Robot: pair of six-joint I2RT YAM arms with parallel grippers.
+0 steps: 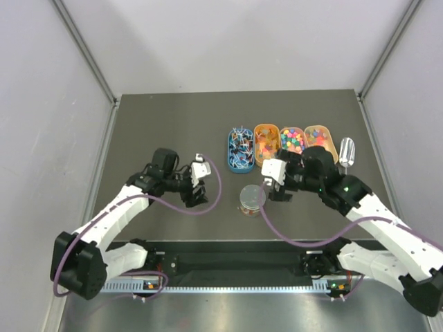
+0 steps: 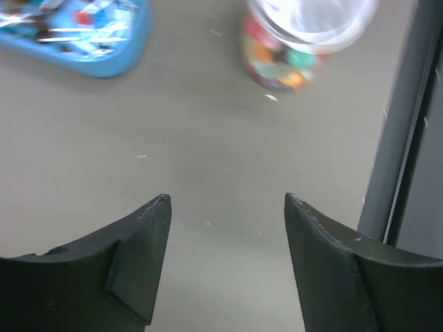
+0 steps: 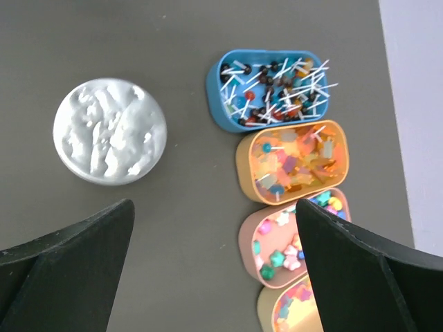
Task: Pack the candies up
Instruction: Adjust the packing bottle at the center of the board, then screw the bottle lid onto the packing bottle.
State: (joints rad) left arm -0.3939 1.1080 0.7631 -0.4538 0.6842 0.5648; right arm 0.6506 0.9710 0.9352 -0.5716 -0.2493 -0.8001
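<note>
top ext: high overhead, whole table (image 1: pixel 173 124) | wrist cams: close, downward | shared: jar (image 1: pixel 252 199)

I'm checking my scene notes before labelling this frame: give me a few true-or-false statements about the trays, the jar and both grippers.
1. The blue oval plastic tray is leftmost of the four trays in the top view. True.
2. The clear round jar stands inside a tray. False: it stands on the table, apart from the trays, nearer the arm bases.
3. The left gripper holds a sweet. False: its jaws are open with nothing between them.
4. The right gripper is open and empty. True.
5. The jar holds mixed-colour candies. True.
</note>
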